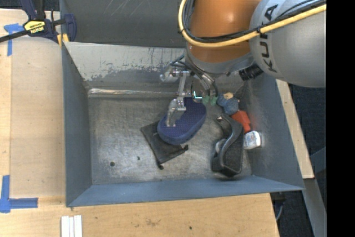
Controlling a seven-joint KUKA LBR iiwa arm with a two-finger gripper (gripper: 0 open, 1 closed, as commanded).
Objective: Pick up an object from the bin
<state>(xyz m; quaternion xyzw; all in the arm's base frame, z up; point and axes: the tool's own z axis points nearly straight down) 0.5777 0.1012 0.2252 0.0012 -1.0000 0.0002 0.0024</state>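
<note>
Jaws sit down at the blue oval (180, 125) mid-bin, atop a dark square (161, 146); probably the intended pick. Apart or together: cannot tell.

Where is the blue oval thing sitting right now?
The blue oval object lies mid-floor in the bin, partly on a dark flat square, under the end effector, with a black-handled tool to its right in the camera view.

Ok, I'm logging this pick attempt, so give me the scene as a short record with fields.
end effector: low at mid-bin, over the blue oval pad
blue oval pad: lying on a dark flat square
right side: black curved handle, orange piece, white piece, close together
bin: grey metal, floor scuffed
</note>
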